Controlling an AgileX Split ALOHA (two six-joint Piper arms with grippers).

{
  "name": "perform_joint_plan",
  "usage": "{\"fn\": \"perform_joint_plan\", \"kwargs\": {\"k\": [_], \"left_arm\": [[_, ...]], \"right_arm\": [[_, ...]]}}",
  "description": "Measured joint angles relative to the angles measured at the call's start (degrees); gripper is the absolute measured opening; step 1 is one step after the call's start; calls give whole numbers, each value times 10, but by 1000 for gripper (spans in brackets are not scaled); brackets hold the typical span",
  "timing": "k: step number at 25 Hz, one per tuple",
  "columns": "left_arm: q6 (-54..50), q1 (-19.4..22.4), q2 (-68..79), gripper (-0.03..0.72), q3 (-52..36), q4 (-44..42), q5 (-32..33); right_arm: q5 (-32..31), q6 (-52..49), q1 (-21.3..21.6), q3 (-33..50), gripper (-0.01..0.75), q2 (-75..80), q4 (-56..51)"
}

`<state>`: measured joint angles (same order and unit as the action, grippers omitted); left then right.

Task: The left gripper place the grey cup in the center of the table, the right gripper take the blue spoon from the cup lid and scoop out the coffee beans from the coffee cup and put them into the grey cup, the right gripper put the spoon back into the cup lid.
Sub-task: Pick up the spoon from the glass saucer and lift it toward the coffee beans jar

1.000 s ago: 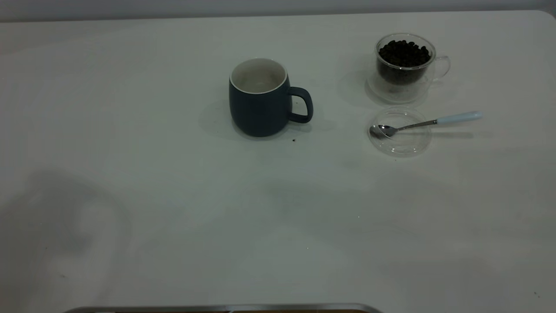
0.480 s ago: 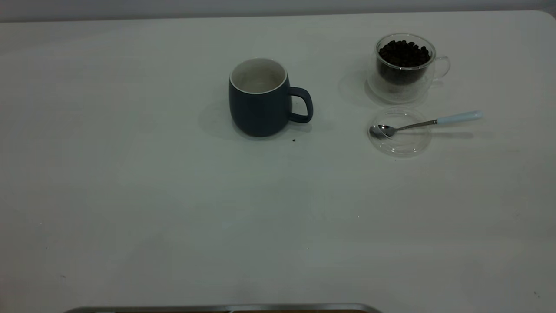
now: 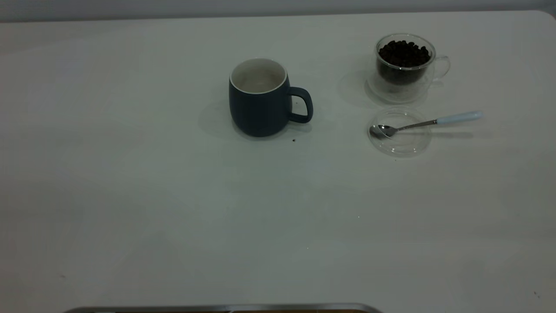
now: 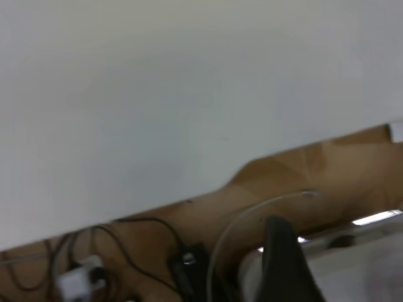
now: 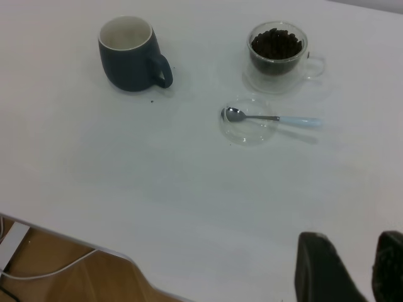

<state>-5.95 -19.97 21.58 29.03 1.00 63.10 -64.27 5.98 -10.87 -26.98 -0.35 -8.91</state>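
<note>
**Q:** Where are the hands?

**A:** My right hand [image 5: 368, 272] hangs above the near edge of the worktop [image 5: 157, 189]. Its two dark fingers [image 5: 324, 267] stand apart and hold nothing. My left hand [image 4: 284, 261] is off beyond the worktop's edge, over a wooden floor [image 4: 352, 163] with cables [image 4: 145, 229]. I cannot tell whether that hand is apart or together. Neither hand shows in the exterior view.

**Q:** What lies nearest the right hand?

**A:** The clear cup lid [image 5: 249, 129], well apart from the hand, flat on the worktop. The blue spoon [image 5: 271, 117] lies across it. Its metal bowl rests inside the lid, and its pale blue handle reaches out over the rim, on the side away from the left arm.

**Q:** And past the lid?

**A:** Just beyond it stands the glass coffee cup [image 5: 277, 56], upright, with dark coffee beans [image 5: 275, 43] filling its inner well.

**Q:** Where is the grey cup?

**A:** The grey cup [image 5: 129, 53] is the farthest thing from the right hand. It stands well apart from the lid, on the left arm's side, near the worktop's middle. It is upright, its pale inside looks bare, and its handle points toward the coffee cup. A small dark speck [image 3: 293, 140] lies on the worktop just beside its base.
</note>
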Motion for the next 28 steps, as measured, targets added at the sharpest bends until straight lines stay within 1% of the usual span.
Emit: {"fn": "perform_joint_plan", "kwargs": {"k": [7, 9, 12, 19, 21, 24, 28], "left_arm": [[0, 0, -51, 514, -12, 11, 6], [0, 7, -70, 514, -12, 12, 6], [0, 44, -102, 514, -12, 12, 7], [0, 181, -204, 514, -12, 12, 11], [0, 210, -223, 514, -12, 12, 13], [0, 234, -226, 514, -12, 12, 15], [0, 236, -226, 514, -12, 12, 15]], "right_arm": [[0, 0, 0, 0, 242, 0, 0], [0, 0, 0, 0, 242, 0, 0], [0, 0, 0, 0, 242, 0, 0], [0, 0, 0, 0, 242, 0, 0], [0, 0, 0, 0, 242, 0, 0], [0, 0, 0, 0, 242, 0, 0], [0, 0, 0, 0, 242, 0, 0]]}}
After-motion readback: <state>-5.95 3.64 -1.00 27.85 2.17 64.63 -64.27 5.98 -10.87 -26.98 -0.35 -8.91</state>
